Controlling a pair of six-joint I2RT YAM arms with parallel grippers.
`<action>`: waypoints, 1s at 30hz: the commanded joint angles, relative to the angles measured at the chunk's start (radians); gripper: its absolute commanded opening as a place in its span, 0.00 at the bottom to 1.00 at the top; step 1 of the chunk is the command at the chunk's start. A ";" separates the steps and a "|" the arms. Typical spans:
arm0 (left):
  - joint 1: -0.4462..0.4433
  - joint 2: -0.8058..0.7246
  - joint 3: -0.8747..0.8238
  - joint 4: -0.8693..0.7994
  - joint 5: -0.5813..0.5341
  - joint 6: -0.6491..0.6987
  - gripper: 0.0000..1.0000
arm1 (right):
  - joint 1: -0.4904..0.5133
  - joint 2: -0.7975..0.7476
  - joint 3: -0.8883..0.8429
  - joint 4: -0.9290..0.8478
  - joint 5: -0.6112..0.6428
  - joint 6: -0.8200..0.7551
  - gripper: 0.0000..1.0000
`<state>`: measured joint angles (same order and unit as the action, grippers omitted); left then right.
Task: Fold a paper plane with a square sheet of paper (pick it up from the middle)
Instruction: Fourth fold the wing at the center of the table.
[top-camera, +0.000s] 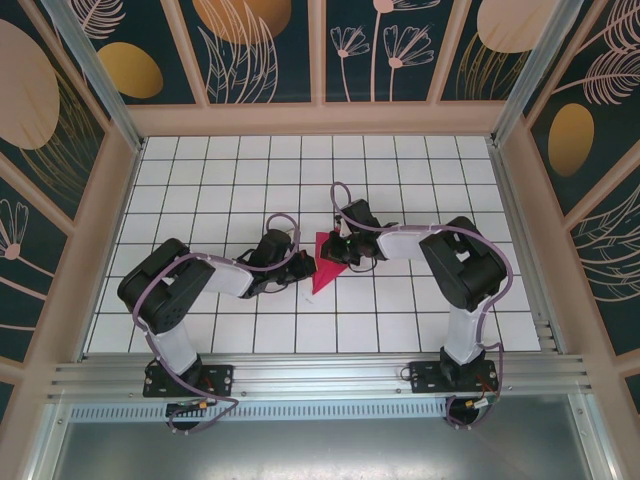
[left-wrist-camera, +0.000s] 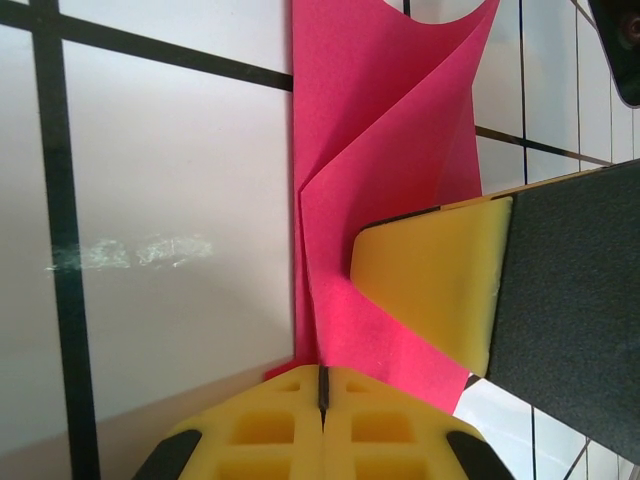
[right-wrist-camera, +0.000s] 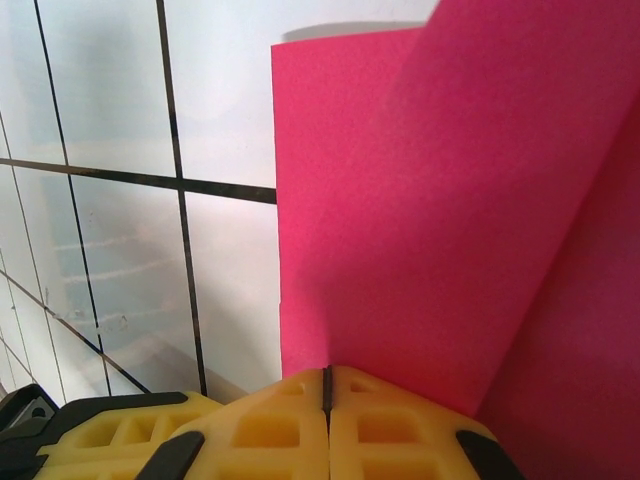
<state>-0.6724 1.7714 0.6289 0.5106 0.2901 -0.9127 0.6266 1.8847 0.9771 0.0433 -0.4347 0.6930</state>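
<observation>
The square sheet of paper (top-camera: 324, 262) is a creased magenta-pink shape with its point toward the near edge, at the middle of the white grid table. It lies on the tiles between both grippers. My left gripper (top-camera: 304, 266) is shut on its left side. In the left wrist view the yellow jaws (left-wrist-camera: 323, 377) pinch a raised fold of the paper (left-wrist-camera: 390, 150). My right gripper (top-camera: 341, 250) is shut on its right side. Seen from the right wrist, the jaws (right-wrist-camera: 327, 377) clamp the paper's (right-wrist-camera: 430, 220) lower edge. A right finger (left-wrist-camera: 430, 290) lies against the paper.
The tiled table (top-camera: 200, 180) is ringed by patterned walls with wooden frames (top-camera: 320, 118). An aluminium rail (top-camera: 320, 375) runs along the near edge by the arm bases. Open tiles lie at the back and on both sides. A left finger (right-wrist-camera: 100, 440) sits low beside the right jaws.
</observation>
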 joint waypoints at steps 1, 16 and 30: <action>0.005 0.000 0.017 -0.059 -0.023 0.039 0.00 | 0.010 0.018 0.025 -0.027 0.017 -0.003 0.07; 0.005 0.039 0.005 -0.101 -0.076 0.051 0.00 | 0.023 -0.115 -0.043 -0.005 0.041 0.039 0.10; 0.006 0.048 0.012 -0.146 -0.104 0.060 0.00 | 0.045 -0.014 -0.084 0.029 0.109 0.096 0.04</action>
<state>-0.6735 1.7721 0.6430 0.4774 0.2771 -0.8864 0.6678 1.8381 0.9131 0.0685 -0.3779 0.7692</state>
